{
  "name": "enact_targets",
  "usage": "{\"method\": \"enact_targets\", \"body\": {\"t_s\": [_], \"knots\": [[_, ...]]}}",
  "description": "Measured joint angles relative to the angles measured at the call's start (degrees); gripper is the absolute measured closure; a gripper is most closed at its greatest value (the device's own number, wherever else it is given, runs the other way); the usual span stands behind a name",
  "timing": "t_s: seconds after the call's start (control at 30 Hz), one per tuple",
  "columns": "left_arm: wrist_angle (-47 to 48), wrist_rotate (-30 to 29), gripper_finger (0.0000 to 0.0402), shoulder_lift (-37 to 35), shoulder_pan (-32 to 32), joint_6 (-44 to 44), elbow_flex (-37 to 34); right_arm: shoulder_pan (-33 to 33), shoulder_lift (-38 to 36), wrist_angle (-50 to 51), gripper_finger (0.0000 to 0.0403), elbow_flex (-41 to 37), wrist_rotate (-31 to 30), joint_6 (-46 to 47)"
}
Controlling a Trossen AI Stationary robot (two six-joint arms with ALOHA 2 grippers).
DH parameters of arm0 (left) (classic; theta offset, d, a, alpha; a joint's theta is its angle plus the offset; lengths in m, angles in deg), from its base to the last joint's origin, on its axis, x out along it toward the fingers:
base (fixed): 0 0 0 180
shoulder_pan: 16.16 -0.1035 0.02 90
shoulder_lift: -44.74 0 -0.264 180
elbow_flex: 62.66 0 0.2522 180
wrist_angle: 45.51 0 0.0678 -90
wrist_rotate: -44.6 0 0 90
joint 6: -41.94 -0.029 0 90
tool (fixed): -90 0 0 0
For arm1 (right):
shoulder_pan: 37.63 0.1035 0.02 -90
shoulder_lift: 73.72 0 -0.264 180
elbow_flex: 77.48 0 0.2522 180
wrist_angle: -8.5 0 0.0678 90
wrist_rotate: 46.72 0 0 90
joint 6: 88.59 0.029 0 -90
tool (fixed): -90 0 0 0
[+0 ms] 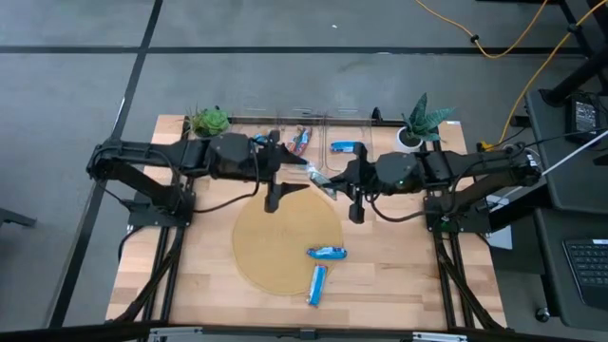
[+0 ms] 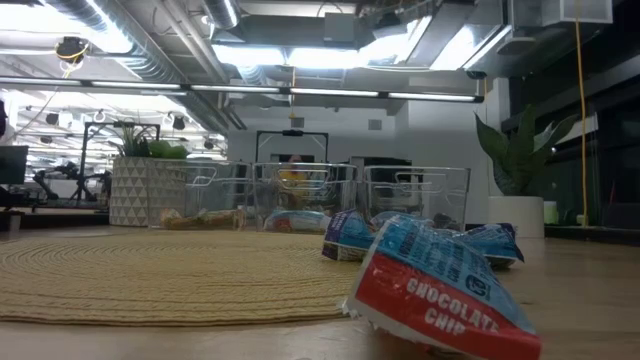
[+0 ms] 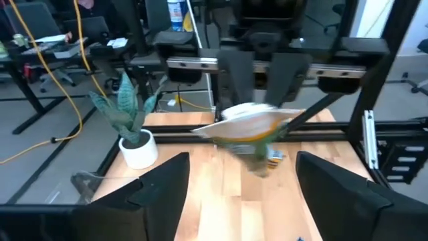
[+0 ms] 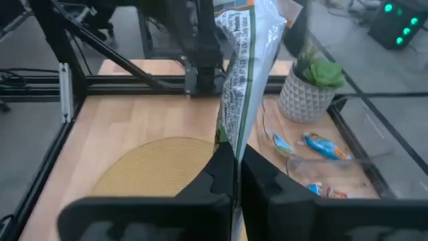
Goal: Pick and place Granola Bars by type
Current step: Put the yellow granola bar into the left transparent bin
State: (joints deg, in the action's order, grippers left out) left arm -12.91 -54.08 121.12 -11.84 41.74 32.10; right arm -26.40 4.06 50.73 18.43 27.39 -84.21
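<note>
My right gripper [image 4: 235,167] is shut on a white and green wrapped bar [image 4: 242,73], held up over the far edge of the round woven mat [image 1: 285,237]; the bar also shows in the high view [image 1: 318,177] and the left wrist view [image 3: 251,127]. My left gripper [image 3: 251,201] is open and faces that bar from the table's left, a little short of it [image 1: 282,171]. Two blue bars [image 1: 326,253] [image 1: 317,283] lie flat on the mat's near right part. More bars [image 1: 300,141] [image 1: 347,147] lie in the clear bins. My right gripper pinches the white and green bar between its two fingers, at one end of the wrapper [image 4: 231,137]. The fingers come level from the table's right. The bar is lifted clear of the table and sticks out beyond the fingertips toward my left gripper.
Clear plastic bins [image 2: 300,195] stand in a row along the far edge. A potted plant [image 1: 209,122] stands at the far left and another [image 1: 423,119] at the far right. In the low view a red and blue bar [image 2: 440,295] lies nearest the camera.
</note>
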Motion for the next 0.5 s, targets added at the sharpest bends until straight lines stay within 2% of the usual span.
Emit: {"method": "enact_targets", "body": {"t_s": [0.2, 0.33, 0.5], "knots": [[-3.33, 2.94, 0.0127, 0.07, -1.75, 0.02, 0.0, -1.32, 0.52, -4.44, 0.0378, 0.0, 2.3, -1.9], [-4.7, 5.35, 0.0128, 0.57, -2.38, 0.02, 0.0, -2.62, 0.57, -7.2, 0.0388, 0.0, 4.36, -3.3], [-5.63, 6.81, 0.0148, 0.98, -2.62, -0.13, 0.0, -4.08, 0.57, -8.18, 0.0389, 0.0, 5.52, -3.43]]}}
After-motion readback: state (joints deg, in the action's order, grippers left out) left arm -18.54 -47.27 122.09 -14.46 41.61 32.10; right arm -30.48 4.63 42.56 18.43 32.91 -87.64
